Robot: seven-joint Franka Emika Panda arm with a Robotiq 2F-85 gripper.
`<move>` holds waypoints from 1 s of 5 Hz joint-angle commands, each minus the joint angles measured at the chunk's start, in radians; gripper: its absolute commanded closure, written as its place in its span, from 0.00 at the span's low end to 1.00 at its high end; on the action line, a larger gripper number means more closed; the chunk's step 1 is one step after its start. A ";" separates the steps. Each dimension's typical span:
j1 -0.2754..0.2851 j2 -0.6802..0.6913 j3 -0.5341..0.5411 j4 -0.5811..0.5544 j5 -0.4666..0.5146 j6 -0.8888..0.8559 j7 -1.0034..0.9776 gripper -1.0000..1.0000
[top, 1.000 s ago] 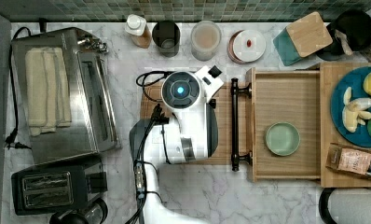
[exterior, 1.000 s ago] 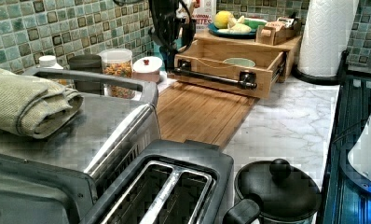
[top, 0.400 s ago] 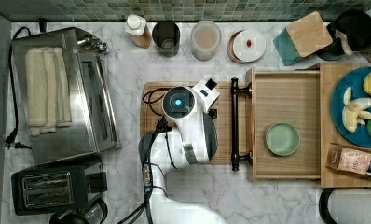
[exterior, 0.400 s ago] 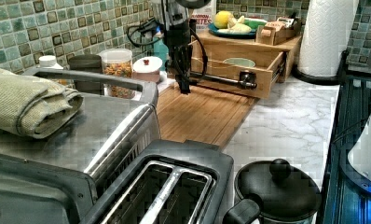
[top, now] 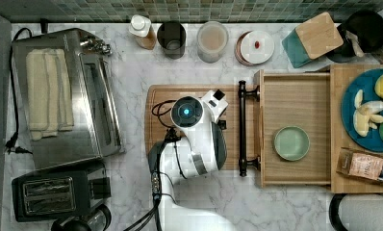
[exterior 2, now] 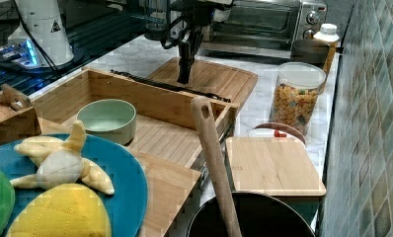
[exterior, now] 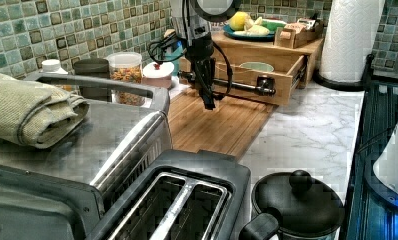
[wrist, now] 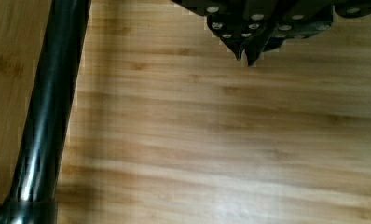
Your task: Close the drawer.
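Gripper [exterior: 208,103] points down over the grooved cutting board [top: 165,103], fingertips pinched together with nothing between them, just short of the black bar handle [top: 242,127] and not touching it. Bamboo drawer [top: 295,103] is pulled out from under the wooden cabinet top [top: 338,125] at the top view's right, front panel facing the arm, a pale green bowl [top: 291,143] inside. In the wrist view the handle [wrist: 48,112] runs beside the closed fingertips [wrist: 238,46] over the board.

A toaster [top: 59,192] sits just beside the big oven [top: 67,96]. A towel [top: 49,94] lies on the oven.
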 commanded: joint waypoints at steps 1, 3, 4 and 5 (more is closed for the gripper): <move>-0.109 -0.051 -0.087 0.014 0.013 0.073 -0.228 1.00; -0.251 0.000 -0.066 0.073 0.094 0.073 -0.423 1.00; -0.293 0.036 -0.079 0.100 0.156 0.077 -0.523 1.00; -0.328 0.044 -0.103 0.098 0.174 0.117 -0.572 1.00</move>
